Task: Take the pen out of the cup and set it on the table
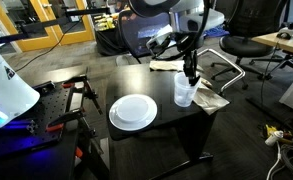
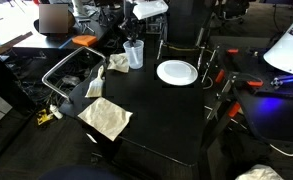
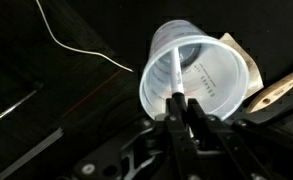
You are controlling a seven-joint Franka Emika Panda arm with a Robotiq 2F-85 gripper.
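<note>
The translucent cup (image 1: 184,94) stands near the far edge of the black table (image 1: 166,125), beside the white plate. It also shows in an exterior view (image 2: 134,55) and from above in the wrist view (image 3: 201,75). The slim pen (image 3: 172,72) leans inside the cup, its lower end at the bottom. My gripper (image 3: 178,102) hangs right over the cup's rim, its fingers shut on the pen's top end. In both exterior views the gripper (image 1: 191,72) (image 2: 133,36) reaches down into the cup's mouth, and the pen is too small to make out there.
A round white plate (image 1: 133,111) (image 2: 176,71) lies next to the cup. A crumpled paper (image 1: 210,99) lies behind the cup and another paper napkin (image 2: 106,118) at a table corner. Office chairs (image 1: 241,50) and a red-clamped stand (image 1: 74,95) surround the table.
</note>
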